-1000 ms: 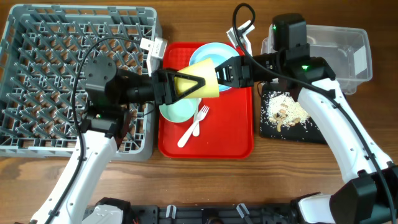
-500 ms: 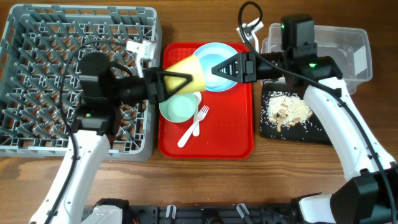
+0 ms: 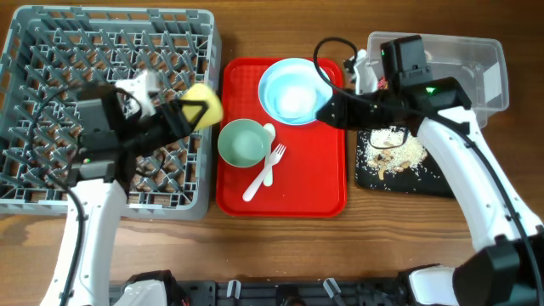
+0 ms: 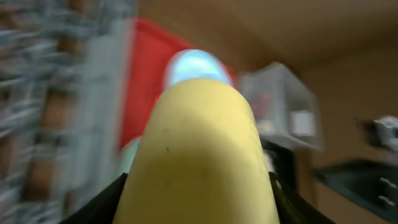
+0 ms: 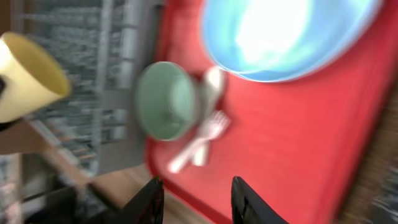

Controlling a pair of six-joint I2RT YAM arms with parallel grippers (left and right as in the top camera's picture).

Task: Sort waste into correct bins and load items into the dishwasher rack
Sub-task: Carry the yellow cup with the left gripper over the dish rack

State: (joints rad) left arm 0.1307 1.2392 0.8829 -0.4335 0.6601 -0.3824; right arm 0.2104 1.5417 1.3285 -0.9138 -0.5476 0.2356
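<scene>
**Yellow cup [image 3: 205,103] moved over dishwasher rack [image 3: 51,51]**

It has been carried toward 9 o'clock off the red tray [image 3: 314,183] and is clamped in the left pincer [image 3: 194,110] at the rack's 3 o'clock edge. Right pincer [image 5: 198,200] is seen parted, empty.

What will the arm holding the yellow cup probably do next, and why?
Probably ease the yellow cup further in over the grey rack and lower it between the pegs. The left gripper holds it above the rack's right edge, not yet set down.
</scene>
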